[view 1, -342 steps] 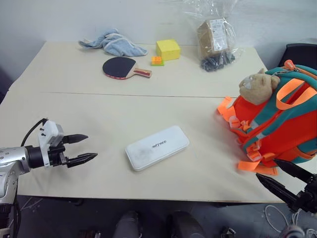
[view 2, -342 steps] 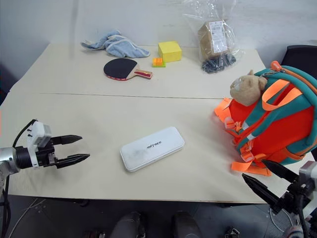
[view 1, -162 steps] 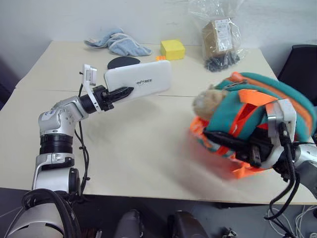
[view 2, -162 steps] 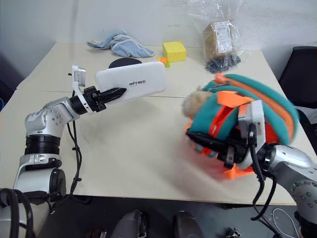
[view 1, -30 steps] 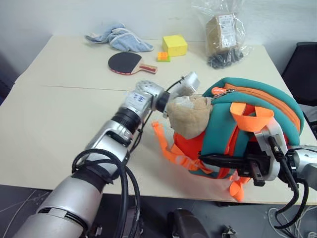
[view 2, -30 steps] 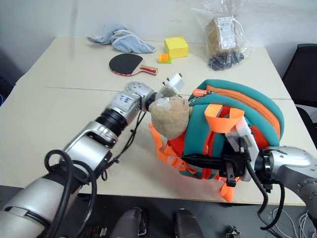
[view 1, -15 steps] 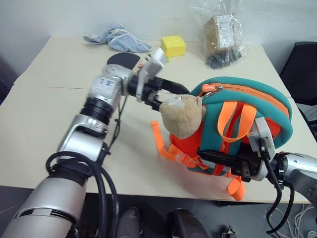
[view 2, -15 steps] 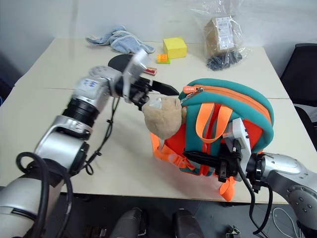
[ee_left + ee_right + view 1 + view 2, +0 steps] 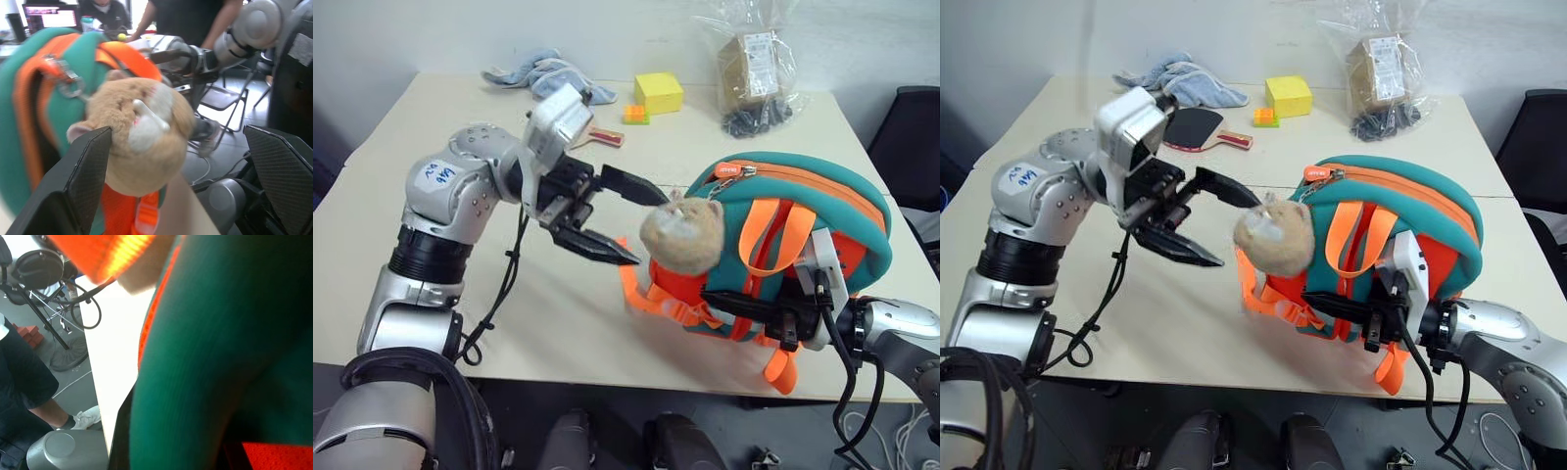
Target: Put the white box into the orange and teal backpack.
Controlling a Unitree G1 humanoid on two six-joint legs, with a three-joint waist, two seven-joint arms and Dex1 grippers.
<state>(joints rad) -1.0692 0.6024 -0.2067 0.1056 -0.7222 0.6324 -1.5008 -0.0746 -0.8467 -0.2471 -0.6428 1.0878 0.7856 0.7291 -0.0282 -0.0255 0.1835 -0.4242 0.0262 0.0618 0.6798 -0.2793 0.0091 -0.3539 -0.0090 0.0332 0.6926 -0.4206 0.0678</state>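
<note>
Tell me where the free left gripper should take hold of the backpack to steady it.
Probably the orange webbing loop at the top front of the orange and teal backpack. It arches clear of the fabric, so open fingers can pinch it. Come from the robot's left, passing above the plush bear, where the left gripper hangs open. The right gripper is shut on a strap lower down.

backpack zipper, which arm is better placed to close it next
Left, probably: the left gripper is open, empty and beside the backpack near its zipper pull, while the right gripper is shut on a strap.

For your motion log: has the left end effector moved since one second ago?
Yes. The left end effector has moved up to the plush bear on the backpack, open.
</note>
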